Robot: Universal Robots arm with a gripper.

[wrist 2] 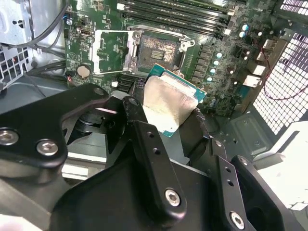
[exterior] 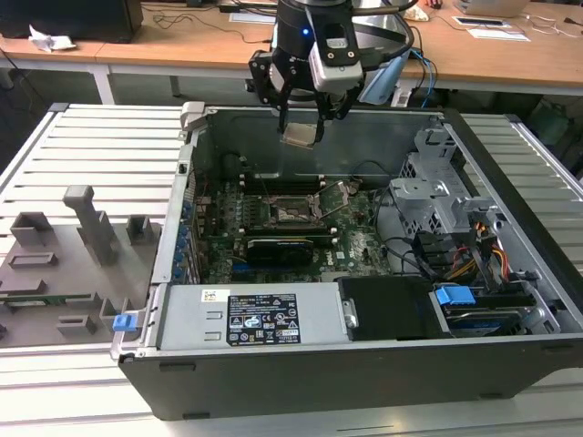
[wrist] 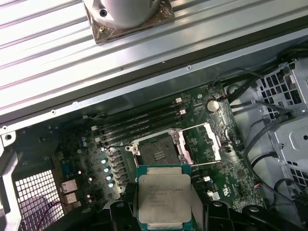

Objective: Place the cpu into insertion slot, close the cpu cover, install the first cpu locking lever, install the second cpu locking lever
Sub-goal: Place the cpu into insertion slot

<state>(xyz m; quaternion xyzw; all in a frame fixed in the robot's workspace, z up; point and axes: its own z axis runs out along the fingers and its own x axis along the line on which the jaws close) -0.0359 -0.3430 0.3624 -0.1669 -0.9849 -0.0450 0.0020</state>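
The gripper (exterior: 301, 126) is hovering over the computer case (exterior: 364, 378), jaws gripping the cpu (wrist: 163, 201) by its edges, well above the bare insertion slot (wrist: 156, 151). Placing seems the step underway, calling for squaring chip to slot.

the cpu (wrist: 163, 199), in the hand (exterior: 301, 127), hangs above the insertion slot (wrist: 156, 149) in the case (exterior: 364, 364).

Silvery-beige cpu (wrist: 163, 199) (teal-green edge); silver-framed insertion slot (wrist: 156, 149); green circuit board (wrist: 231, 168); black gripper (wrist: 166, 214)
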